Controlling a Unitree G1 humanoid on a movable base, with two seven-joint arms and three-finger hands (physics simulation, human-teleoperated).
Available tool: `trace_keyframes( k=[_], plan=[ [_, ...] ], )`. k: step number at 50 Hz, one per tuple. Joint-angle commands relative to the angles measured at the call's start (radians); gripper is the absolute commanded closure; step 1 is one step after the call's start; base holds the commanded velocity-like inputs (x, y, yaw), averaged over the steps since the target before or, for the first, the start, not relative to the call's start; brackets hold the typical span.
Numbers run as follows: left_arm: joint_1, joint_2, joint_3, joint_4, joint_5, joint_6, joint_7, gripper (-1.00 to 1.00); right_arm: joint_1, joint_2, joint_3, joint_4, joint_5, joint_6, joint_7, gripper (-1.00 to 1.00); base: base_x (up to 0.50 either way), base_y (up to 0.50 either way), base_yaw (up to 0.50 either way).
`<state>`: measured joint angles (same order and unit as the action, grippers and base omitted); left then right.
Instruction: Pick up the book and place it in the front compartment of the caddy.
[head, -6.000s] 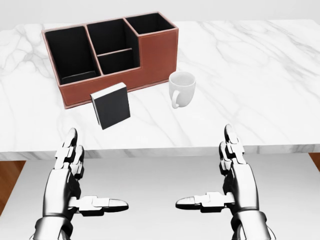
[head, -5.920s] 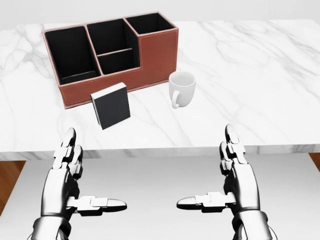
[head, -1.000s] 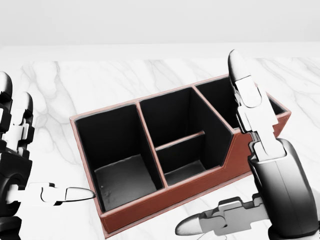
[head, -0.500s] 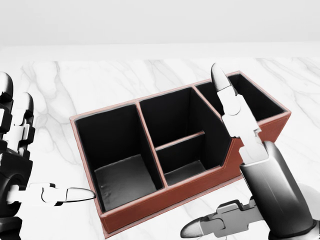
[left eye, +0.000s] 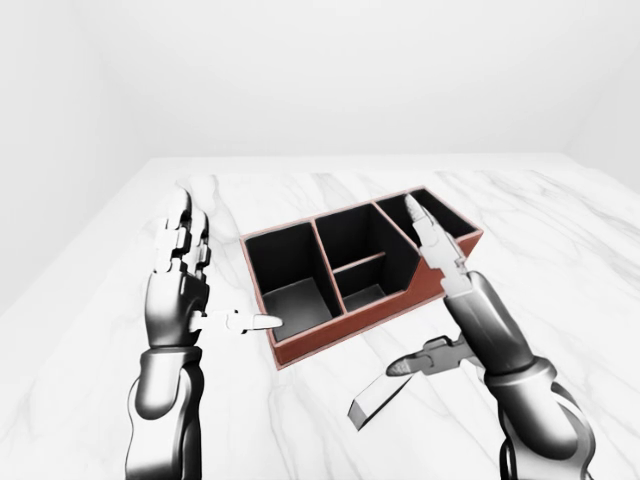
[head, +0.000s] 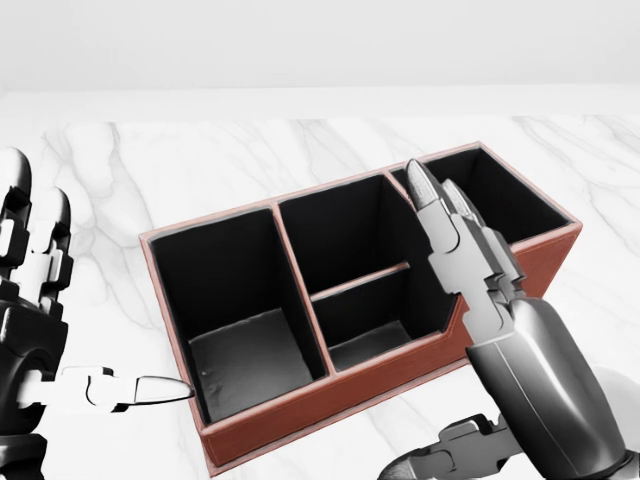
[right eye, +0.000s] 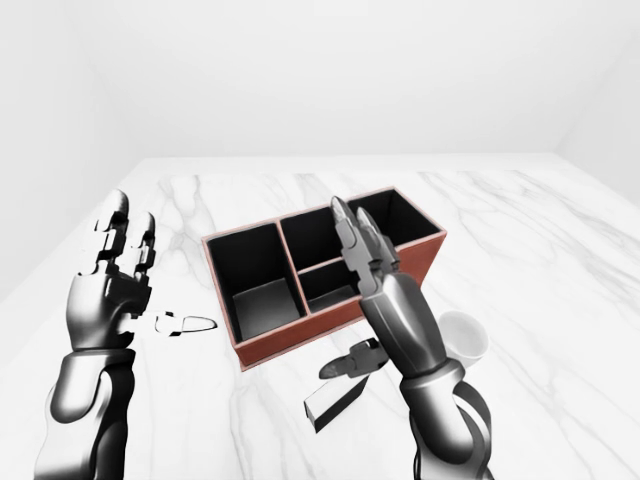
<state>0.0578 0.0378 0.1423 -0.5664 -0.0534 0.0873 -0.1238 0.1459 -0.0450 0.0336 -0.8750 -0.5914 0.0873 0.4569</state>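
The brown caddy (left eye: 300, 345) with black compartments stands on the marble table; its low middle compartment (head: 365, 320) has nothing in it. The book (left eye: 372, 403) lies tilted on the table just below the caddy, under my right thumb; I cannot tell whether they touch. My right hand (left eye: 425, 300) is open, fingers stretched straight up over the caddy's right part. Left of the caddy, my left hand (left eye: 215, 280) is open as well, its thumb pointing at the caddy's left wall. The head view does not show the book.
A white mug (right eye: 465, 335) stands on the table right of my right forearm, close to the caddy's right end. The marble table (left eye: 560, 260) stretches wide on all sides, with a plain white wall behind it.
Since six seconds ago the camera has come much closer to the caddy, so the book left the head view. Over the last second my right hand slid left and lower across the caddy.
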Motion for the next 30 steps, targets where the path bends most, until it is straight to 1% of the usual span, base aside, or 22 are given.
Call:
trace_keyframes(
  k=[1,19,30],
  plan=[
    [-0.001,0.000,-0.001,0.009,0.003,0.000,0.000,-1.00,0.022,0.004,0.006,-0.022,-0.074,0.000,0.045,-1.00,0.00,0.00,0.00],
    [0.001,-0.001,-0.007,0.015,0.009,0.000,0.000,-1.00,0.023,0.009,-0.027,-0.056,-0.140,0.000,0.121,-1.00,0.00,0.00,0.00],
    [0.006,-0.003,-0.012,0.015,0.011,0.000,-0.001,-1.00,0.045,0.014,-0.020,-0.033,-0.154,0.000,0.126,-1.00,0.00,0.00,0.00]
  ],
)
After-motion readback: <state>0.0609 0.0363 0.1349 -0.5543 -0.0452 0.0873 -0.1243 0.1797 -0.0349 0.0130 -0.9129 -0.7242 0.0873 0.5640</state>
